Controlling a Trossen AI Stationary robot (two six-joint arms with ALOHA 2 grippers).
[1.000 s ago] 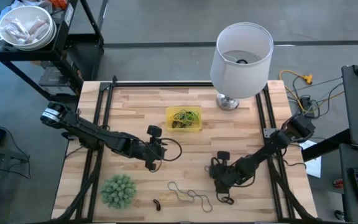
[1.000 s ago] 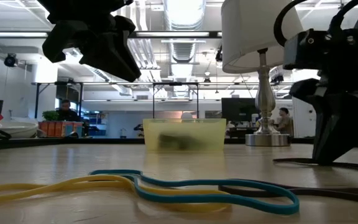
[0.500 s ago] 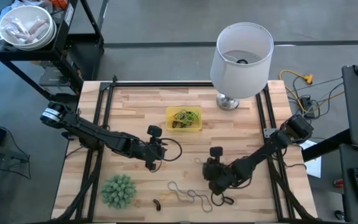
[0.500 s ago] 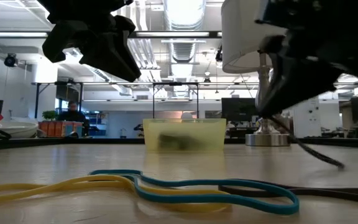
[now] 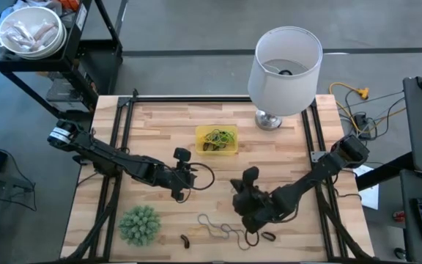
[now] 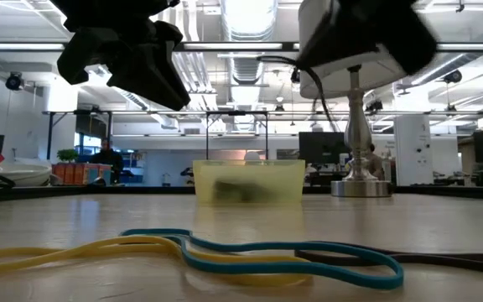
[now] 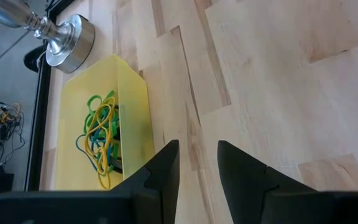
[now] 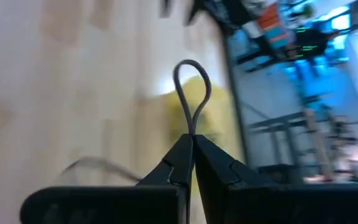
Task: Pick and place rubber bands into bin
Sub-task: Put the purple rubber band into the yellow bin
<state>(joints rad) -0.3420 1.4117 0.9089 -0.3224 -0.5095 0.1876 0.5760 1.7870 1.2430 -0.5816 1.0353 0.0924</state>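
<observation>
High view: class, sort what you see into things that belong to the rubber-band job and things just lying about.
Job: bin holding bands; loose bands on the table; black band pinched in the shut right gripper; left gripper, open.

Lying about: lamp; spiky green ball; bowl on the cart.

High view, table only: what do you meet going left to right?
Green spiky ball → left gripper → yellow bin → right gripper → lamp base
</observation>
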